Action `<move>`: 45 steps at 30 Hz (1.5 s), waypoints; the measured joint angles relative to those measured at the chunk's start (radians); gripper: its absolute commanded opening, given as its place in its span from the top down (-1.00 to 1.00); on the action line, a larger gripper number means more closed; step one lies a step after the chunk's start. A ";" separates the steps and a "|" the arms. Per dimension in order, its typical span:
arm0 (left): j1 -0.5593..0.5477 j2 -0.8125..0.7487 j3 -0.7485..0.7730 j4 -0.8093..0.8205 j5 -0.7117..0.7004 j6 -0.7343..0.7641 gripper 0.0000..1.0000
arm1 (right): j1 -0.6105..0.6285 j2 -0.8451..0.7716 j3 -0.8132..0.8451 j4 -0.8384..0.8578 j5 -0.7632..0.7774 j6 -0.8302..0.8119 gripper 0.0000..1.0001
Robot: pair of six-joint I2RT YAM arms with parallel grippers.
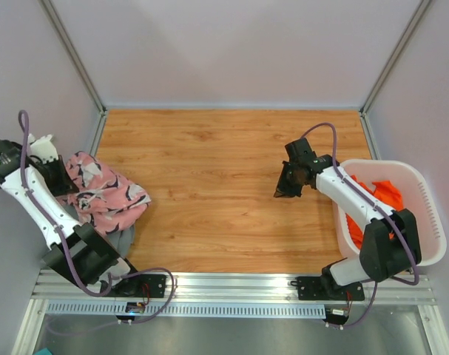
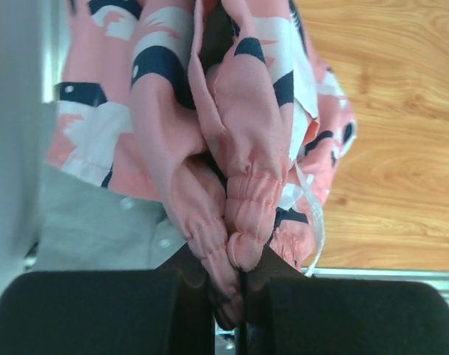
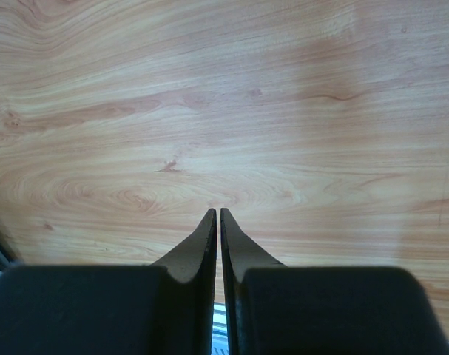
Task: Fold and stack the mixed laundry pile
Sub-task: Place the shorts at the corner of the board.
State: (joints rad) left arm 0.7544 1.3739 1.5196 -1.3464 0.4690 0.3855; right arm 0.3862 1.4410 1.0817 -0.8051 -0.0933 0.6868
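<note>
The left tool (image 2: 228,299) is clamped on a gathered, elasticated hem of the pink patterned garment (image 2: 246,140), which sits bunched at the left edge of the worktop (image 1: 224,170), partly over a grey garment (image 2: 98,229). The right tool (image 3: 217,222) is closed on nothing, above bare wood. An orange garment (image 1: 383,194) lies in the white basket (image 1: 431,214). The pink cloth looks light, limp and prone to sag, so a second pinch further along the same hem should help spread it flat.
</note>
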 measured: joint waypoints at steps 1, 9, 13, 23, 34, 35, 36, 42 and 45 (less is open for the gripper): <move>0.042 -0.008 -0.001 0.000 -0.005 0.024 1.00 | 0.000 0.002 0.000 0.001 -0.002 0.000 0.89; 0.280 -0.072 -0.108 0.001 -0.103 0.193 1.00 | -0.002 0.043 0.000 0.013 -0.022 -0.004 0.89; 0.398 -0.071 -0.169 0.001 -0.139 0.267 1.00 | -0.002 0.061 0.000 0.022 -0.032 -0.009 0.90; 0.542 -0.049 -0.400 0.013 -0.217 0.374 0.96 | -0.002 0.098 0.019 0.027 -0.047 -0.023 0.90; 0.590 -0.111 -0.435 0.011 -0.334 0.445 -0.02 | -0.002 0.098 0.025 0.036 -0.052 -0.026 0.90; 0.590 -0.130 -0.432 0.009 -0.340 0.459 -0.02 | -0.002 0.099 0.025 0.038 -0.054 -0.026 0.90; 0.590 -0.145 -0.425 0.005 -0.343 0.469 -0.02 | -0.003 0.098 0.025 0.038 -0.056 -0.026 0.90; 0.590 -0.180 -0.152 0.000 -0.302 0.532 0.66 | -0.003 0.099 0.025 0.038 -0.060 -0.027 0.90; 0.567 -0.236 -0.140 0.040 -0.296 0.544 0.74 | -0.003 0.098 0.025 0.039 -0.066 -0.027 0.90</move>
State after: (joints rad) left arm 1.3216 1.1381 1.3800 -1.3060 0.1734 0.9291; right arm 0.3836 1.5394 1.1065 -0.7658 -0.1596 0.6601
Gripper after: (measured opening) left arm 0.146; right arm 0.054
